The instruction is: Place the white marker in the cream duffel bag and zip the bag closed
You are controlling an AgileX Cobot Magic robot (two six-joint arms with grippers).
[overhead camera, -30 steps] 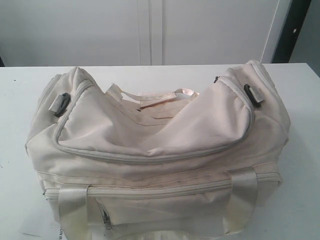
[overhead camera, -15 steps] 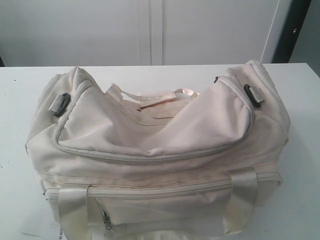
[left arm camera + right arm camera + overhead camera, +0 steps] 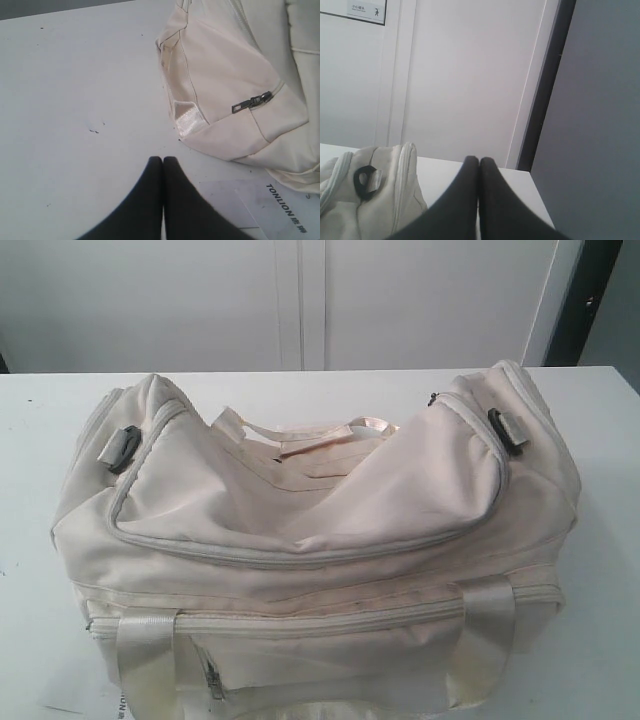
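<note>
1. My left claw [image 3: 163, 159] is pinched tight, its two dark fingers pressed flat together with nothing between them. It hangs over bare table [image 3: 75, 100], near the bag [image 3: 225, 65] but clear of it.
2. My right claw [image 3: 479, 159] is pinched together the same way and is just as empty. It is lifted and aimed at the wall [image 3: 470, 75], with the bag's end and a grey buckle [image 3: 365, 182] beside it.
3. Closest to my left claw are the front pocket's pull [image 3: 251, 101], lying flat on the fabric, and a printed sheet [image 3: 280, 210] that runs partly under the bag.
4. In the exterior view the bag fills most of the table. It has buckles at ten and two o'clock and handles [image 3: 150, 650] at seven and five. A sliver of the sheet shows at seven. Neither of my arms appears there.
5. I cannot find the marker in any view. It may be outside the frames or hidden by the bag; I cannot tell which.
6. Over the last second the exterior view has not changed: the flap, handles and buckles lie as they did. I take this as a pause with no real work under way.
7. With both claws empty, I judge the marker is not yet on its way in.
8. The top flap sags and is rumpled at twelve o'clock, so I cannot tell whether its zip is open.
</note>
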